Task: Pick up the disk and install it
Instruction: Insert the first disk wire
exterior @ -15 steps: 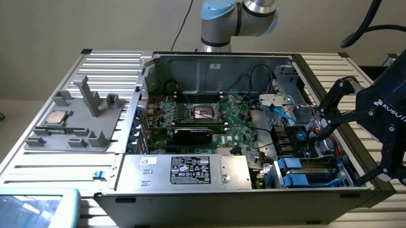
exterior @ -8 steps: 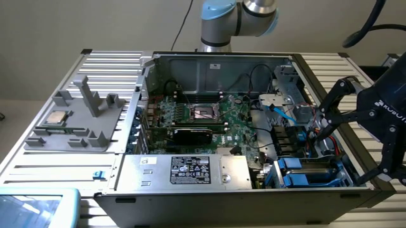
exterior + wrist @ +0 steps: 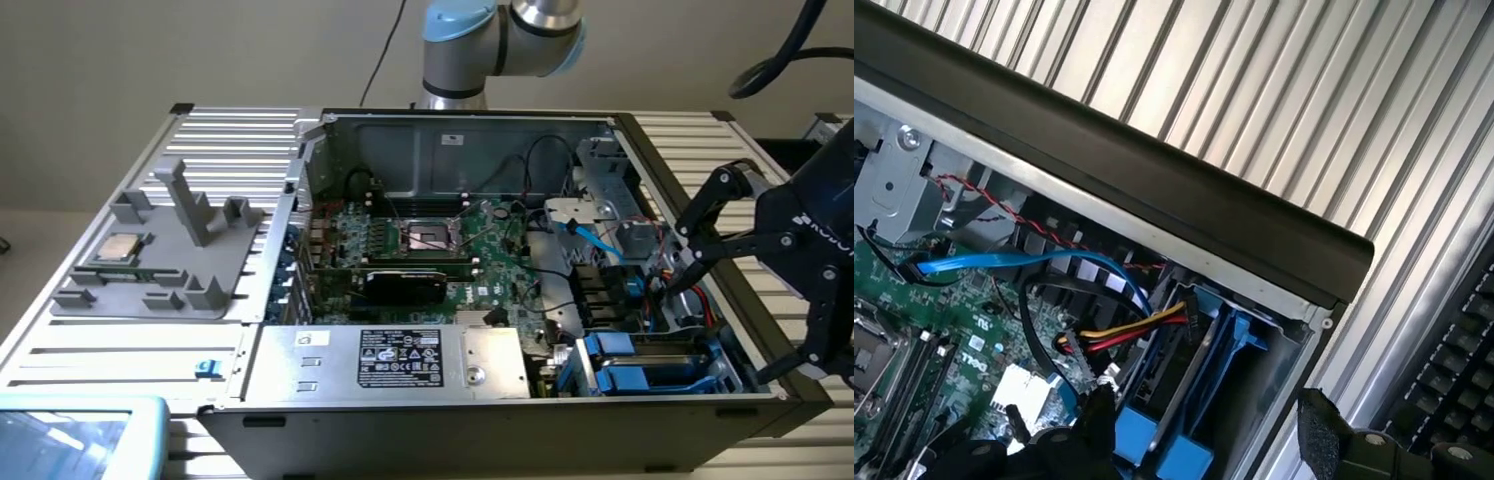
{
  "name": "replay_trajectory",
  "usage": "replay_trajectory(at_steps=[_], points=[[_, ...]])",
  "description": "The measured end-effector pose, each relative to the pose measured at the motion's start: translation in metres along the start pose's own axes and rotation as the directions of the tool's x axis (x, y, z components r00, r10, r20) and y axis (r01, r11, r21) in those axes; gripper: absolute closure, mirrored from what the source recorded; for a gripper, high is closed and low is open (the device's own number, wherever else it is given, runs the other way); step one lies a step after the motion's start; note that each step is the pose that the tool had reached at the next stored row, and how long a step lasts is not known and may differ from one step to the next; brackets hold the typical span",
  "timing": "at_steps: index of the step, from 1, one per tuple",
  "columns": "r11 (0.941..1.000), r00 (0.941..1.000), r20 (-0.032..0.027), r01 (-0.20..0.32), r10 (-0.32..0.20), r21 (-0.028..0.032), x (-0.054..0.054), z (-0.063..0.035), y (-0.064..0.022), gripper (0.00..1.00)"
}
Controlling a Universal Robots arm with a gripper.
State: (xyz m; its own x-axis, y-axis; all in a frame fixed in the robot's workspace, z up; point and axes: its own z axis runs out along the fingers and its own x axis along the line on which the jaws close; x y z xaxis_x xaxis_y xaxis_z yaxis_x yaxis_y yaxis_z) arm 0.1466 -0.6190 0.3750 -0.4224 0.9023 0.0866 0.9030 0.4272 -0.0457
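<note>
We find the computer case (image 3: 454,410) lying open on the ribbed tabletop (image 3: 120,350). The tool (image 3: 745,325) hangs over the case's side wall, above the drive bay (image 3: 1229,335). Its fingers (image 3: 1319,425) stand apart and nothing is held between them. The disk (image 3: 630,378) sits inside the case in that bay, in the corner next to the power supply (image 3: 387,365), just beside a second blue-fronted drive (image 3: 609,345). We cannot tell whether it is fully seated. Outside the case, a grey fixture (image 3: 160,260) carries a processor chip (image 3: 120,248).
</note>
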Motion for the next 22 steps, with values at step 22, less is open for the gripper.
replay_trajectory(at_steps=[22], points=[[0.9972, 0.9871, -0.1587, 0.007, -0.019, -0.0751, -0.024, 0.0094, -0.0072, 0.18]])
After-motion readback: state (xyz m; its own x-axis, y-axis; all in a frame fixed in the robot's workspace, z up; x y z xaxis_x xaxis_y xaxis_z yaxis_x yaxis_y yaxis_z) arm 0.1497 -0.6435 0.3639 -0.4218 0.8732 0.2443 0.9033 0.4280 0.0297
